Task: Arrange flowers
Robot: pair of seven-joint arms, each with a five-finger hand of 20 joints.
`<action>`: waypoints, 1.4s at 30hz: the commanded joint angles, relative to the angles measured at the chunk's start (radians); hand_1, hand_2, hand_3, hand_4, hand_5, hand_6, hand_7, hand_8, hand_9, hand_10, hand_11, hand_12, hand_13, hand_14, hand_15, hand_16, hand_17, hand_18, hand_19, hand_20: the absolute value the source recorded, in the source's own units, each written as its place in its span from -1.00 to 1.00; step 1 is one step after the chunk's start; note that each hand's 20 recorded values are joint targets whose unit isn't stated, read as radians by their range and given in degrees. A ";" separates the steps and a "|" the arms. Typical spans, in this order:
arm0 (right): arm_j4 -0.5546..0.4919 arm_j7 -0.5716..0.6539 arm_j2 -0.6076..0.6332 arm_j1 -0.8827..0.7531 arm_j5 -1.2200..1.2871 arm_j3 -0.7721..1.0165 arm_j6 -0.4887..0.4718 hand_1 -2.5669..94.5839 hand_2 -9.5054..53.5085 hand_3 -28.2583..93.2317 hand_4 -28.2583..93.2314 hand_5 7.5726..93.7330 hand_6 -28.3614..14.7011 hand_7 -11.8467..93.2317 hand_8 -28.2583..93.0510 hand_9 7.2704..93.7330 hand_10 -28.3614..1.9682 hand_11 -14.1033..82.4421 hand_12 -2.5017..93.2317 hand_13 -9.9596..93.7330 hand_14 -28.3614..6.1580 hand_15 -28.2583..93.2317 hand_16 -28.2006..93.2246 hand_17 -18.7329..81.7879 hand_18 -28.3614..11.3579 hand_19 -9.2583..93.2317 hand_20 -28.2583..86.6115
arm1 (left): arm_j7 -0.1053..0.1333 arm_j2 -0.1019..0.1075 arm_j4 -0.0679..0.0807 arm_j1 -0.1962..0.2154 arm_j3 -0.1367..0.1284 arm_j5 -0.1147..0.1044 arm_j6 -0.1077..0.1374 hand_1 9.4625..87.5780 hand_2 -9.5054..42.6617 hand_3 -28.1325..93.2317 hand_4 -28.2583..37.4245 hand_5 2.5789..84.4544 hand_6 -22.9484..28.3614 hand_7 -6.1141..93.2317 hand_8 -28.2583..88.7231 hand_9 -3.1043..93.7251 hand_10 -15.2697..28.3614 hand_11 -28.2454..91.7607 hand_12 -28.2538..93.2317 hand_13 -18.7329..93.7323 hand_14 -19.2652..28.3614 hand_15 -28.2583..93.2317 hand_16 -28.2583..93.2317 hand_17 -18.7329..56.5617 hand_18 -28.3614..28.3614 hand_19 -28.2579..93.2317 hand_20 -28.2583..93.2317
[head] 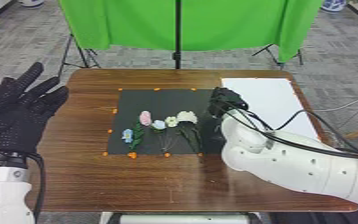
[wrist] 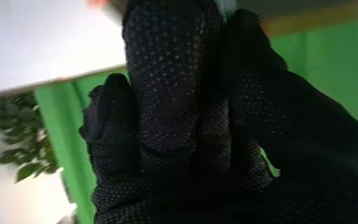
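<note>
Right robot hand (head: 224, 102): pinching a pale item (wrist: 226, 5), identity unclear
Left robot hand (head: 20, 114): fingers spread, at left
Flowers (head: 187, 117): on black mat (head: 149, 98)
Risk: sweep left too low, you could crush blooms

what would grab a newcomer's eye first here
Probably the bright green cloth hanging behind the table. Next, the pink, blue and pale flowers on the black sheet, left of the white sheet. The left hand, black-gloved with fingers spread, also stands out at the left edge.
</note>
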 commanded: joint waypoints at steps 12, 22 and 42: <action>-0.060 0.023 -0.039 -0.033 -0.050 -0.015 0.066 0.23 -1.00 0.70 -1.00 0.62 0.34 -0.08 -0.49 1.00 0.52 -0.47 -0.24 0.93 0.50 0.19 -0.14 0.35 -0.41 1.00 -0.05 | -0.025 -0.013 0.006 0.002 0.006 0.009 0.002 -0.73 -0.30 0.72 -1.00 -0.26 0.23 -0.58 -0.68 -0.30 0.61 -0.09 -0.36 -0.23 0.98 0.36 -0.71 -0.67 0.99 0.61 -0.59; -0.070 0.023 -0.048 -0.058 -0.027 0.011 0.024 0.23 -1.00 0.70 -1.00 0.61 0.34 -0.07 -0.49 1.00 0.49 -0.47 -0.25 0.93 0.48 0.21 -0.17 0.35 -0.43 1.00 -0.02 | -0.030 -0.016 0.007 -0.005 0.005 0.009 0.008 -0.73 -0.30 0.72 -1.00 -0.26 0.23 -0.58 -0.68 -0.30 0.62 -0.09 -0.36 -0.23 0.98 0.36 -0.71 -0.67 0.99 0.61 -0.59; -0.090 0.058 -0.044 -0.100 0.018 0.046 -0.007 0.00 -1.00 0.71 -0.99 0.47 0.23 -0.42 -0.56 0.90 0.19 -0.16 -0.54 0.93 0.43 0.28 -0.20 0.38 -0.52 1.00 0.07 | -0.034 -0.019 0.006 0.001 0.007 0.007 0.014 -0.72 -0.28 0.72 -1.00 -0.26 0.23 -0.58 -0.68 -0.30 0.62 -0.09 -0.36 -0.23 0.98 0.36 -0.71 -0.67 0.98 0.61 -0.59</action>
